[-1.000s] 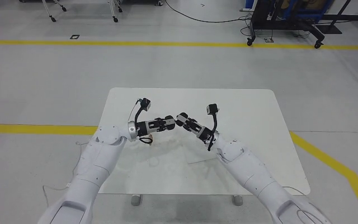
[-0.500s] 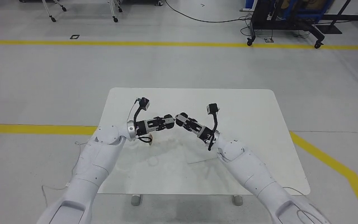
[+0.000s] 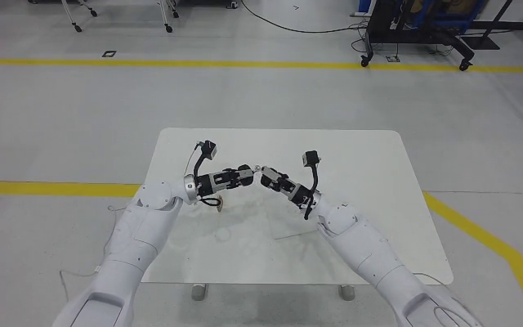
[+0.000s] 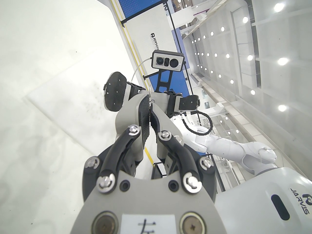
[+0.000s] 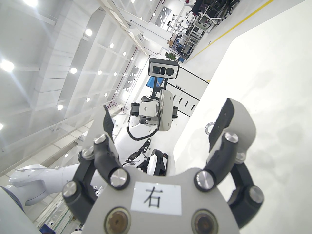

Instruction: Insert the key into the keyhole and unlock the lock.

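My left gripper (image 4: pixel 150 108) is pinched shut on a thin metal sliver, probably the key (image 4: pixel 149 96). My right gripper (image 5: pixel 167 105) hangs open and empty just beside it, over the middle of the table (image 3: pixel 359 163). I can't spot the lock, so insertion and turning both remain.

right end effector (image 3: pixel 262 172), left end effector (image 3: pixel 247 170) opposite

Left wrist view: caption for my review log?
Left tool, shut on a thin key, faces the open right tool above the white table.
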